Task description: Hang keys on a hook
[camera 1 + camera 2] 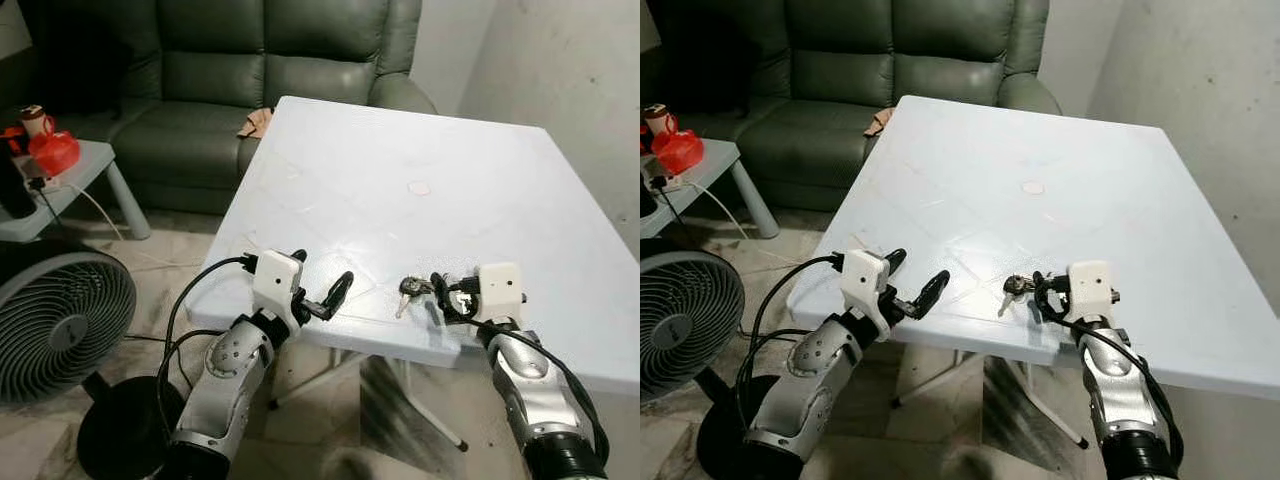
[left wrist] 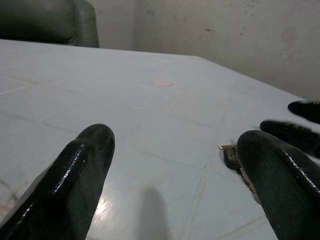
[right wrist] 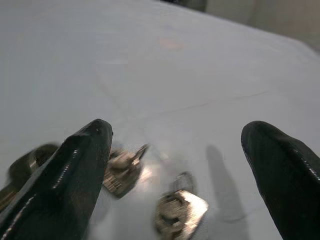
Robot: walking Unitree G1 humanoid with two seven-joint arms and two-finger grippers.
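Near the front edge of the white table (image 1: 480,180), a bunch of keys (image 1: 412,289) lies flat.
Right gripper (image 1: 443,298) stands spread wide just beside the keys; left gripper (image 1: 320,283), also spread wide, hovers over that edge, with bare tabletop beyond.

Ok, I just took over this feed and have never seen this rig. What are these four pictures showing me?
The two wide pictures come from the head camera of a humanoid robot, looking down at a pale blue square plastic table. Its two silver arms reach over the near edge. The left gripper has open jaws and holds nothing. The right gripper, also open, sits right by a small bunch of metal keys lying on the table. The two close pictures come from wrist cameras looking along the black fingers; the right one shows the keys between its jaws, not gripped.
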